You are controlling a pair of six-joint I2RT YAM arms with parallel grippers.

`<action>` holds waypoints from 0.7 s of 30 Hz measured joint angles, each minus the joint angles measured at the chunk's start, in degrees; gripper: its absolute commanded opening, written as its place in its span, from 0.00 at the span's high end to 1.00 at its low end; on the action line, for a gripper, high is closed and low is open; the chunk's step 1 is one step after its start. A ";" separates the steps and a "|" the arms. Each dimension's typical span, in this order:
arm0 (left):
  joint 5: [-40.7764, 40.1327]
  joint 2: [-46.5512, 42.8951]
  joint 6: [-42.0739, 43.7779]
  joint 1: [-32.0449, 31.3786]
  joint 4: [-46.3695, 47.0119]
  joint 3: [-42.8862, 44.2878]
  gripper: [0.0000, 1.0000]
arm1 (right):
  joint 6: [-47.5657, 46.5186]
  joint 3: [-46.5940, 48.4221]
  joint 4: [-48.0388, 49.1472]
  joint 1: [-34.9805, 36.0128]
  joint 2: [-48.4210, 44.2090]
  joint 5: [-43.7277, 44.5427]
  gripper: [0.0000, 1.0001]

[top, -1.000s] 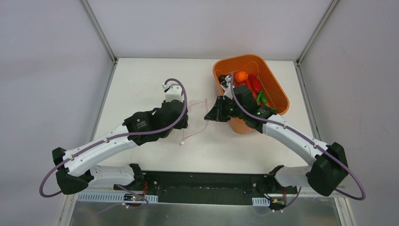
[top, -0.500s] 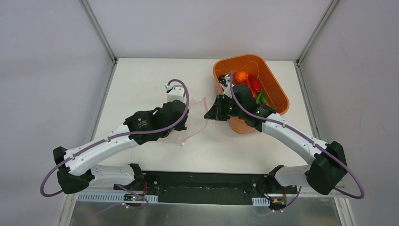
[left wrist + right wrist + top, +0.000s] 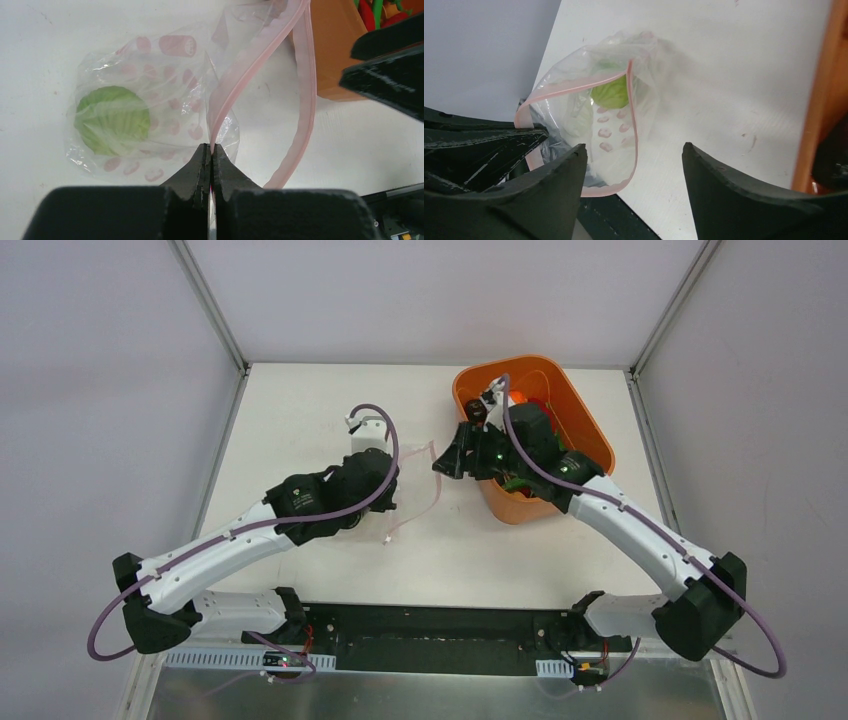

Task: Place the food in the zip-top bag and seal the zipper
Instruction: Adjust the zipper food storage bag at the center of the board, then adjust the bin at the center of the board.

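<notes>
Left gripper [image 3: 210, 152] clenched on zipper [image 3: 306, 75], pinching pink strip. Zip-top bag [image 3: 150, 75] lies on bench [image 3: 50, 30], light green leafy piece [image 3: 112, 120] inside. Red and green peppers [image 3: 372, 11] sit in orange tub [image 3: 330, 55].
Right wrist view: right gripper [image 3: 634, 149] spread open, nothing between jaws, bag mouth gaping beyond.
Top view: bag between both arms; tub at bench's far right, right gripper just beside its left wall.

The zip-top bag [image 3: 165, 75] lay on the bench [image 3: 300, 410], left of the tub [image 3: 590, 435] — one piece of food [image 3: 112, 120] inside the bag, the other pieces [image 3: 372, 12] heaped in the tub, at the bench's far right.
</notes>
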 measured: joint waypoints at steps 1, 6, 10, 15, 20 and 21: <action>0.15 0.00 -0.02 0.57 0.61 -0.31 1.00 | -0.59 0.24 -0.26 -0.35 -0.57 1.03 0.22; 0.61 0.00 0.00 1.75 2.25 -0.72 1.00 | -3.10 2.21 -0.74 -5.99 -2.78 8.85 0.19; 1.68 -0.07 0.09 2.25 3.45 -1.33 1.00 | -3.65 6.08 -0.72 -15.17 0.85 12.96 0.18; 2.80 -0.26 0.28 2.86 4.17 -2.89 1.00 | -3.91 13.38 -4.20 -21.94 13.73 16.00 0.18; 3.91 -1.64 0.39 3.26 4.61 -4.46 1.00 | -4.48 10.03 -11.65 -22.60 19.08 15.78 0.17; 4.17 -1.77 0.46 3.56 4.68 -4.46 1.00 | -4.48 8.55 -12.81 -22.36 18.82 14.67 0.17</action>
